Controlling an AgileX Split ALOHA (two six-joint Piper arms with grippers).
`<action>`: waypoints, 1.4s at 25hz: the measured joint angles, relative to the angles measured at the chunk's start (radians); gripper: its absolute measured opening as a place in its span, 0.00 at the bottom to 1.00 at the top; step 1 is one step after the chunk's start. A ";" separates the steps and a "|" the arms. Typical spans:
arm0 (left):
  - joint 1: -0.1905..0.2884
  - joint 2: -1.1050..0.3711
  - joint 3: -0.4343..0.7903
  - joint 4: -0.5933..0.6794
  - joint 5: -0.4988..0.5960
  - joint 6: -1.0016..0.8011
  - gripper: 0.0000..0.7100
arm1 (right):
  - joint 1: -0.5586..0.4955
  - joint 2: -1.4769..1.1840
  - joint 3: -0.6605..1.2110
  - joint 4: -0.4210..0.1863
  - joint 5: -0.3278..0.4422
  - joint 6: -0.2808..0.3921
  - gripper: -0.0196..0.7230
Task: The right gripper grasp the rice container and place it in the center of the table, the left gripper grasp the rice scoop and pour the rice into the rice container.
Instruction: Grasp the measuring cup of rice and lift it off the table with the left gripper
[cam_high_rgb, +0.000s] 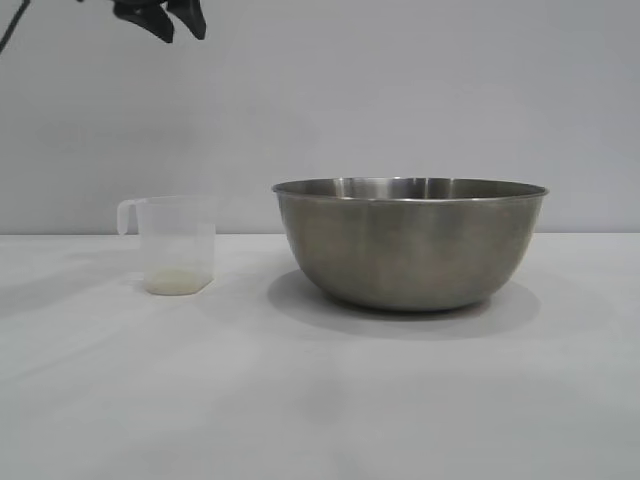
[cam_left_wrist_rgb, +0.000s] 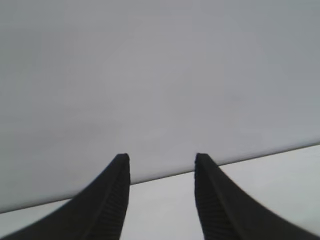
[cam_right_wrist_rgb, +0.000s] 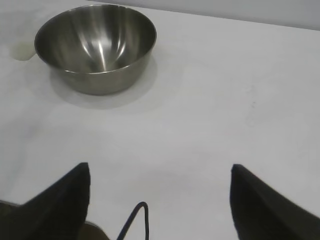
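Exterior view, upper left corner: left gripper (cam_high_rgb: 165, 18) hangs high above the desk (cam_high_rgb: 320, 400), narrowly parted, holding nothing.
Exterior view, scoop: rice scoop (cam_high_rgb: 178, 244) stands upright below that gripper, slightly toward the bowl side, handle pointing away from the bowl; a thin layer of rice (cam_high_rgb: 180, 283) lies at its bottom.
Exterior view, bowl: rice container (cam_high_rgb: 410, 243) sits near the desk's middle, just beside the scoop, apart from it.
Left wrist view: fingertips (cam_left_wrist_rgb: 120, 170) frame bare desk edge and wall; scoop not visible.
Right wrist view: right gripper (cam_right_wrist_rgb: 160, 185) spread wide and empty, well apart from the steel bowl (cam_right_wrist_rgb: 95, 47) ahead.
Nearer arm: left, judging by the exterior view.
Writing: none readable.
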 joint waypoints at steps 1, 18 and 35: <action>0.002 -0.024 0.055 0.003 -0.051 0.000 0.37 | 0.000 0.000 0.000 0.000 0.000 0.000 0.71; 0.028 -0.173 0.744 0.015 -0.740 0.000 0.37 | 0.000 0.000 0.000 0.000 0.000 0.009 0.71; 0.030 -0.087 1.015 0.044 -1.134 0.011 0.37 | 0.000 0.000 0.000 0.000 0.000 0.020 0.71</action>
